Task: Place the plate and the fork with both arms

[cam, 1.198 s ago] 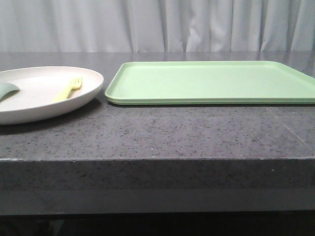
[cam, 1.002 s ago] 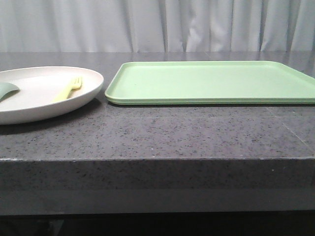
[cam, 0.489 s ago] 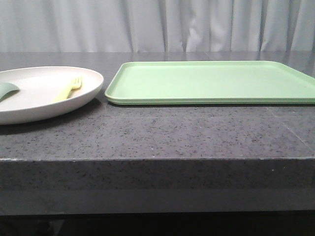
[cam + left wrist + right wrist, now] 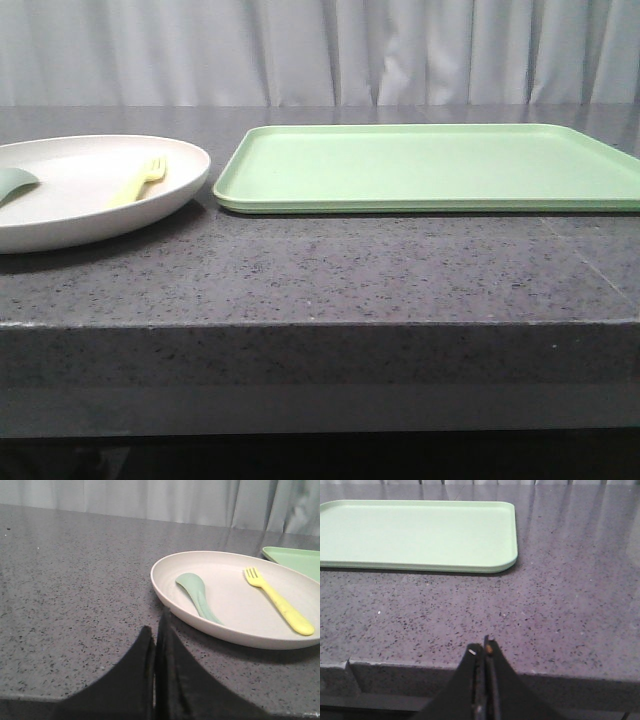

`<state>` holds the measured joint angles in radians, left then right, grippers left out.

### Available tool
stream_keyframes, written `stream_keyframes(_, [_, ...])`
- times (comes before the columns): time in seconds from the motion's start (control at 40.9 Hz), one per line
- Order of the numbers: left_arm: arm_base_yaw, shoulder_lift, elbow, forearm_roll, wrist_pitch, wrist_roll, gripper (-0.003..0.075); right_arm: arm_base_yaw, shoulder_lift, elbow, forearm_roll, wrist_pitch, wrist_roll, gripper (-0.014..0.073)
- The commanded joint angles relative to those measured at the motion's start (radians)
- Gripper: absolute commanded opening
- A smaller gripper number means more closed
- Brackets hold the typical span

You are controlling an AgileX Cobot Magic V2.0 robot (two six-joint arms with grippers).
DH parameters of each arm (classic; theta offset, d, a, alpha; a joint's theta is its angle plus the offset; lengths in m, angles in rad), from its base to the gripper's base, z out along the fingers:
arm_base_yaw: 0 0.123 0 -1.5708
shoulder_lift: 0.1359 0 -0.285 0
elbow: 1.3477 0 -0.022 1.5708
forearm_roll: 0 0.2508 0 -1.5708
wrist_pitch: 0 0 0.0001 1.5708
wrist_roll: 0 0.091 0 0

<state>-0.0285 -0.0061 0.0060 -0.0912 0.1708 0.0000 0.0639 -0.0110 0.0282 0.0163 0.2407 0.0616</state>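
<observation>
The cream plate [image 4: 60, 215] sits on the grey stone table at the left; it also shows in the left wrist view [image 4: 240, 597]. The pale-yellow fork [image 4: 138, 181] lies in it on its right side, also seen in the left wrist view [image 4: 280, 607]. A small teal-green utensil [image 4: 197, 594] lies in the plate's left part. My left gripper [image 4: 156, 627] is shut and empty, low near the table's front edge, just short of the plate's rim. My right gripper [image 4: 483, 647] is shut and empty at the table's front edge, well short of the tray. Neither gripper shows in the front view.
A rectangular light-green tray [image 4: 430, 165] lies on the table right of the plate, also in the right wrist view [image 4: 415, 532]; only its corner [image 4: 295, 560] shows in the left wrist view. A white curtain hangs behind the table.
</observation>
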Motion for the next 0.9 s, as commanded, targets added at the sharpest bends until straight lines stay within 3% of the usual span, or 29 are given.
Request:
stream_keyframes(0.0, [-0.008,-0.021,0.002,-0.008,-0.122,0.0,-0.0018,-0.001,-0.017,-0.005,-0.01,-0.102,-0.007,-0.0067])
stream_keyframes(0.44, [-0.008,-0.019,-0.027,-0.008,-0.437,0.0,-0.0018,-0.001,-0.017,-0.102,-0.01,-0.173,-0.007,-0.0067])
stream_keyframes(0.636, [-0.008,0.037,-0.188,-0.008,-0.297,0.0,-0.0018,-0.001,0.039,-0.267,-0.01,-0.079,-0.007,-0.0067])
stream_keyframes(0.88, [-0.008,0.353,-0.438,0.025,-0.076,0.0,-0.0018,-0.001,0.335,-0.515,-0.01,0.049,-0.007,-0.0067])
